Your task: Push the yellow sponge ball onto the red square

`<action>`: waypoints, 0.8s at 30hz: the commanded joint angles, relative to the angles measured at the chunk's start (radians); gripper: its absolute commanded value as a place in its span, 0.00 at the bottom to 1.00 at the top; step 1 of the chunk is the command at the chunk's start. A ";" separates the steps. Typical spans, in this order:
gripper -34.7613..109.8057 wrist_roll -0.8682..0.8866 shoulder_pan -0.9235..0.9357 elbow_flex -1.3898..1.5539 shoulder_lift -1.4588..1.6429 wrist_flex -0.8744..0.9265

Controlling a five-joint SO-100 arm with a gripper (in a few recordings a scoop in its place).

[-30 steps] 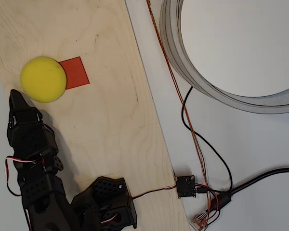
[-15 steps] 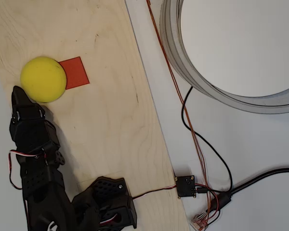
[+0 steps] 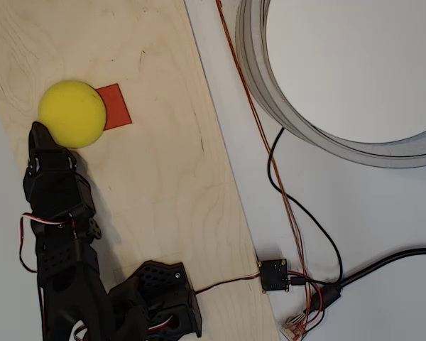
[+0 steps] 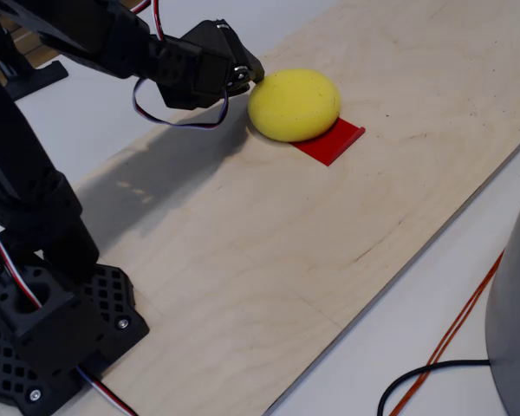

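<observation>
Yellow sponge ball (image 3: 72, 114): matte, porous foam, round; no long axis; overlaps red square's (image 3: 116, 106) left part. Red square: flat, sharp-cornered, tilted on pale plywood board (image 3: 163, 177). My fingers (image 3: 39, 133): black plastic, pressed together, tip touching the ball.

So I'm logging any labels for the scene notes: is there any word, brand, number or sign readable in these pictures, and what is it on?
None can be read.
Yellow sponge ball: plain, no print.
Red square: plain, no print.
Wooden board: only grain and small specks.
Small black circuit board by the cables: any marking is too small to read.
Black hand: no lettering shows.
</observation>
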 commanded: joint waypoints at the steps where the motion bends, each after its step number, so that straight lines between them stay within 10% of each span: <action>1: 0.27 -0.003 0.035 -0.028 0.012 -0.020; 24: 0.27 -0.046 0.104 -0.028 0.018 -0.020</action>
